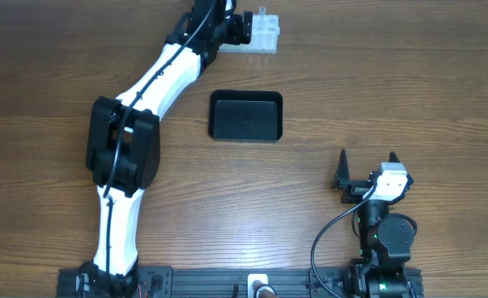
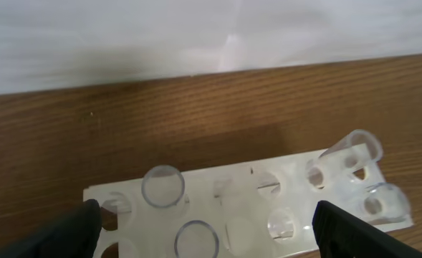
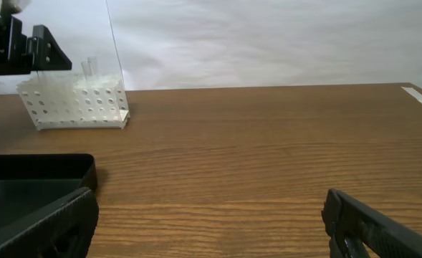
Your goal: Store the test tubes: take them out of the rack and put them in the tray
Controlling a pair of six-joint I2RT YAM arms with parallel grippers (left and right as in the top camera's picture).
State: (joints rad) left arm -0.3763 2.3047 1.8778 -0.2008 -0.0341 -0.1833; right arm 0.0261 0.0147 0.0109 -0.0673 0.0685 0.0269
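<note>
The clear plastic rack (image 2: 253, 201) stands at the table's far edge, with several clear test tubes in it, such as one near the rack's end (image 2: 162, 185) and another leaning tube (image 2: 352, 149). My left gripper (image 2: 207, 211) is open just above the rack, one black finger on each side of it. From above, the left gripper (image 1: 245, 26) sits at the rack (image 1: 260, 37). The black tray (image 1: 245, 116) lies empty mid-table. My right gripper (image 1: 368, 165) is open near its base, holding nothing. The right wrist view shows the rack (image 3: 74, 100) far off and the tray close.
The wooden table runs bare between the tray and the right arm (image 1: 384, 232). A white wall (image 2: 196, 36) rises just behind the rack. The left arm (image 1: 136, 124) stretches diagonally across the table's left half.
</note>
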